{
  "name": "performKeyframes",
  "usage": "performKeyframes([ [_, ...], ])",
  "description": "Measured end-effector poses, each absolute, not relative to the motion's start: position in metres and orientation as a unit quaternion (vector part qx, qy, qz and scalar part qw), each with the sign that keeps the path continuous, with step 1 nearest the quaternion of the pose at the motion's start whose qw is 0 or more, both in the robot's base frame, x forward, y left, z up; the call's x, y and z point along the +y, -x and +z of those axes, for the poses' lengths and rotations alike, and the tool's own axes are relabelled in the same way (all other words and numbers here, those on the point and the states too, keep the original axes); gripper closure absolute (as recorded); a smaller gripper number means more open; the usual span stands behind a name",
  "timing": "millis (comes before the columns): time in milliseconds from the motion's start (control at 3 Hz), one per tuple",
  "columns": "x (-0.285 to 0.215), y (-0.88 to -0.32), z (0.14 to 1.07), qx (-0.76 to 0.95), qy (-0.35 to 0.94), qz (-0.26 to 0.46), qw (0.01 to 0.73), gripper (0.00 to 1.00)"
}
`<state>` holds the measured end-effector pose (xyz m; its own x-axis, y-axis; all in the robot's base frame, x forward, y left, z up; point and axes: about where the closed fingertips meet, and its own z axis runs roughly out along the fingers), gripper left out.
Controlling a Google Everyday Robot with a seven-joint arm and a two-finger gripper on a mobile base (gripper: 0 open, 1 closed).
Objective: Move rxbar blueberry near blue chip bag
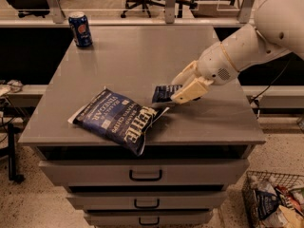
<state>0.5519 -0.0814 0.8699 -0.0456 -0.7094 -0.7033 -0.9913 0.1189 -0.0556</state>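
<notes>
The blue chip bag lies flat near the front left of the grey cabinet top, its "Kettle" lettering facing up. The rxbar blueberry, a small dark-blue bar with white lettering, is being released just right of the bag's upper right corner, low over the surface. My gripper reaches in from the right on a white arm and is opening at the bar's right end. Whether the bar touches the surface cannot be told.
A blue soda can stands at the back left corner of the cabinet top. The cabinet has drawers below its front edge. A wire basket of packets sits on the floor at right. Office chairs stand behind.
</notes>
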Motion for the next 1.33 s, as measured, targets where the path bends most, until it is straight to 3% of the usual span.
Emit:
performKeyframes([
  [333, -0.083, -0.551, 0.869, 0.682, 0.628, 0.231, 0.295, 0.11],
  [667, -0.086, -0.552, 0.871, 0.68, 0.632, 0.228, 0.294, 0.0],
  [1333, -0.136, -0.591, 0.913, 0.692, 0.565, 0.222, 0.392, 0.0],
])
